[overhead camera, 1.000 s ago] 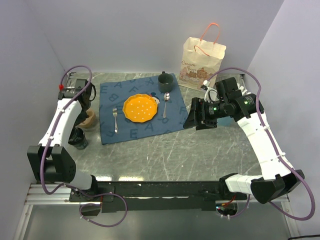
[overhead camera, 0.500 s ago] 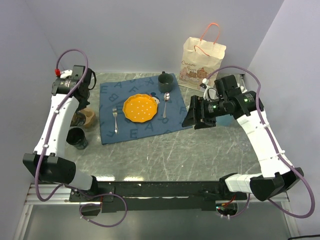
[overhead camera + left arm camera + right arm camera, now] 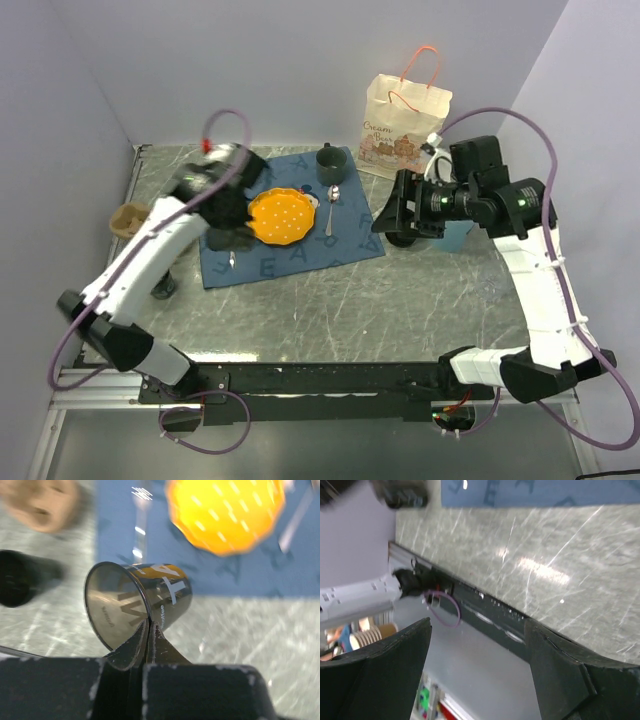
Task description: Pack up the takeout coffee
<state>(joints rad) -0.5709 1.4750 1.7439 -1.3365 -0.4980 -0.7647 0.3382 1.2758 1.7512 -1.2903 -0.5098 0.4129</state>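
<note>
The takeout coffee cup [image 3: 150,597], dark with yellow and white print, hangs tilted with its open mouth toward the left wrist camera. My left gripper [image 3: 148,625] is shut on its rim, one finger inside and one outside. In the top view my left gripper [image 3: 233,230] hovers over the blue placemat [image 3: 290,255], next to the orange plate [image 3: 282,215], with the cup showing below it. The paper bag [image 3: 405,125] with pink handles stands at the back right. Just in front of it my right gripper [image 3: 398,215] is raised and open, with nothing between its fingers [image 3: 395,665].
A brown paper holder [image 3: 130,218] and a black cup [image 3: 160,285] sit at the table's left edge. On the placemat are a dark mug [image 3: 330,160], a spoon [image 3: 331,205] and a fork [image 3: 231,260]. A light blue object [image 3: 458,238] is under the right arm.
My left arm has swung from the far left edge to over the placemat, carrying the cup and uncovering the brown holder. My right gripper has risen slightly.
</note>
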